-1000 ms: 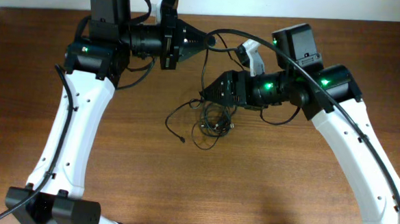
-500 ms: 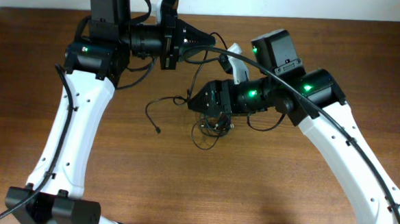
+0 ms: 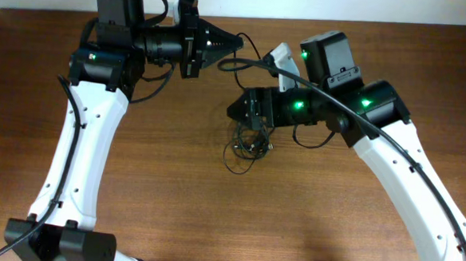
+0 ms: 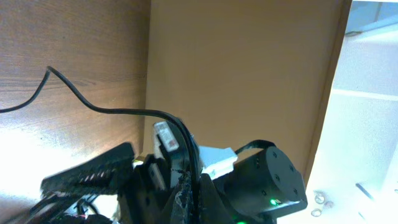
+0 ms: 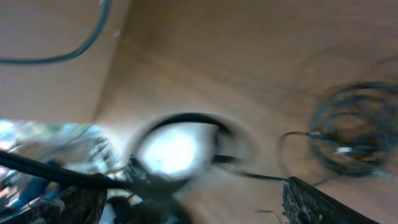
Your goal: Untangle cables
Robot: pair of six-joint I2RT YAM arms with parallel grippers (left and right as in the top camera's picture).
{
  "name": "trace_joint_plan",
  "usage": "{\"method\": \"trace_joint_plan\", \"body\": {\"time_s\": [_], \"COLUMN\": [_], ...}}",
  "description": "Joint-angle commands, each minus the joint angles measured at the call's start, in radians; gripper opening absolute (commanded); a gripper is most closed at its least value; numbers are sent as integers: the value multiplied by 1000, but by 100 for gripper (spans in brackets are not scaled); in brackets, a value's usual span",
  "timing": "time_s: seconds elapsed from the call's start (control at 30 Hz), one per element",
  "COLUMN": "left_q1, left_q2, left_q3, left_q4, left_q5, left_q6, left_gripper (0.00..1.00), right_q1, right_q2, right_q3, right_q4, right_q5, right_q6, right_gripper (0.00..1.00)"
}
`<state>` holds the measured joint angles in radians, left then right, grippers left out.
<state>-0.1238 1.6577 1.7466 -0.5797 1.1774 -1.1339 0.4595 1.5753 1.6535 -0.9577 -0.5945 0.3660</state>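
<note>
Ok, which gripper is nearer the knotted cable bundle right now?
The right gripper: its jaws are open, close by the knotted bundle. The left gripper is well clear of it, shut on a single loose cable.

Even overhead light; right wrist view seemingly motion-blurred.

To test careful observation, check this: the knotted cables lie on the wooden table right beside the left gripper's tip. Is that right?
Not quite. The knotted cables lie on the table beside the right gripper, not the left. The left gripper is well away from them, near the table's far edge. The overhead view shows this.
</note>
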Motion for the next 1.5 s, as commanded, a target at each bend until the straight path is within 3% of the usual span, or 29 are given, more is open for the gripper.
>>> {"method": "trace_joint_plan", "body": {"time_s": [0.0, 0.5, 0.67, 0.77, 0.97, 1.2, 1.47], "left_q1": [0, 0, 3, 2, 2, 2, 2], "left_q2": [-26, -26, -26, -26, -26, -26, -26], "left_q3": [10, 10, 10, 10, 10, 10, 10], "left_q4": [2, -1, -2, -23, -121, -111, -58], "left_q5": [-3, -3, -32, -80, -267, -151, -61], "left_q6": [6, -31, 33, 102, 148, -16, -106], "left_gripper": [0, 0, 0, 0, 0, 0, 0], "right_q1": [-2, -1, -1, -3, -2, -1, 3], "right_q2": [-27, -27, -32, -32, -32, -31, -30], "right_q3": [8, 8, 8, 8, 7, 7, 7], "right_q4": [18, 175, 138, 87, -56, -98, -94], "right_q5": [209, 343, 345, 344, 274, 205, 194], "right_q6": [16, 15, 16, 15, 15, 16, 17], "right_gripper": [91, 91, 92, 97, 98, 98, 98]}}
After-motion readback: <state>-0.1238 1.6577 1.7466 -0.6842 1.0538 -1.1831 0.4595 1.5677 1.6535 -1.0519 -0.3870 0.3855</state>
